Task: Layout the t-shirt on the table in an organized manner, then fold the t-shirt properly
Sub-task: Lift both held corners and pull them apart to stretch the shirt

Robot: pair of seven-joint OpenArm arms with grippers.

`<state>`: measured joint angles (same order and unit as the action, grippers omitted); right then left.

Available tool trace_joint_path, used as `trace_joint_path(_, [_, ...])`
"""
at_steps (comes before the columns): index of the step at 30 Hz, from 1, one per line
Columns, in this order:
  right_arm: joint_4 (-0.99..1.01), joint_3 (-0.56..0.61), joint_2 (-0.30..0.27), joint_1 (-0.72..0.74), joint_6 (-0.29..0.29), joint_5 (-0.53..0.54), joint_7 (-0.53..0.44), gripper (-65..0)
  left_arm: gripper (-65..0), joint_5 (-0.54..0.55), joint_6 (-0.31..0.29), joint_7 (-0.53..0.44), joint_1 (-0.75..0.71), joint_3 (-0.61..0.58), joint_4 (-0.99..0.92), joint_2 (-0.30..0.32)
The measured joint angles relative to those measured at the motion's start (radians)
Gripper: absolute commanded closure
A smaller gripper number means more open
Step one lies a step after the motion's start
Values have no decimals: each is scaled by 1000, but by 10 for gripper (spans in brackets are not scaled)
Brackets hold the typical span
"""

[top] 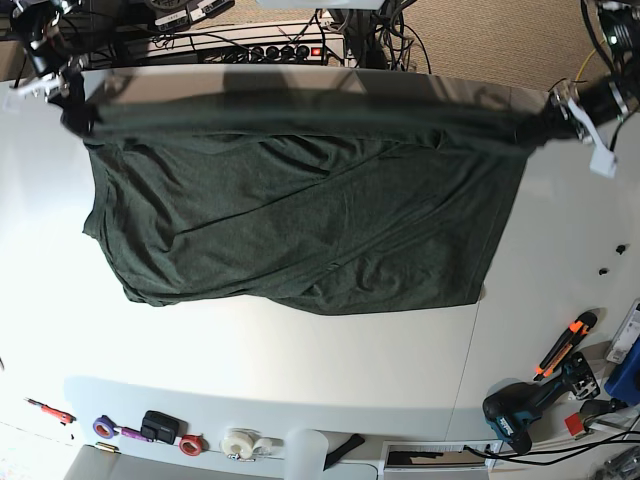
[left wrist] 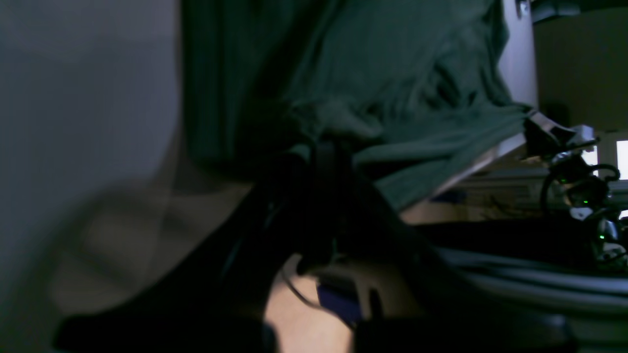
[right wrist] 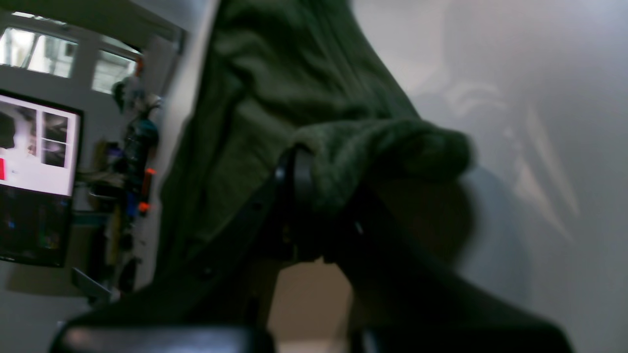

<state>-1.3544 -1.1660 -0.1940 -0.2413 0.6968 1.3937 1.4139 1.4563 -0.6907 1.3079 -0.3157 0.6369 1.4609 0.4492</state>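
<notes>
Nearest the lens, the right gripper (right wrist: 314, 206) is pinched on a bunched fold of the t-shirt (top: 300, 215); the left gripper (left wrist: 328, 162), dim and blurred, appears likewise clamped on cloth. Seen from the base camera, the 2 grippers hold the garment's far edge taut at opposite corners. Its dark green body lies spread, with wrinkles, across the table (top: 300, 350). A drill (top: 520, 410) rests at the table's side.
</notes>
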Motion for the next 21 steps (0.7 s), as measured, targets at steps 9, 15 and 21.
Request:
trace_joint_path(9, [0, 56, 0, 121, 0, -173, 0, 0, 0, 0, 0, -64, 110, 0, 0, 0])
trace_joint_path(15, [0, 173, 0, 139, 0, -283, -39, 0, 0, -84, 18, -130, 111, 0, 0, -1])
trace_joint_path(21, [0, 200, -1, 139, 0, -294, -42, 0, 0, -119, 24, -131, 111, 0, 0, 0])
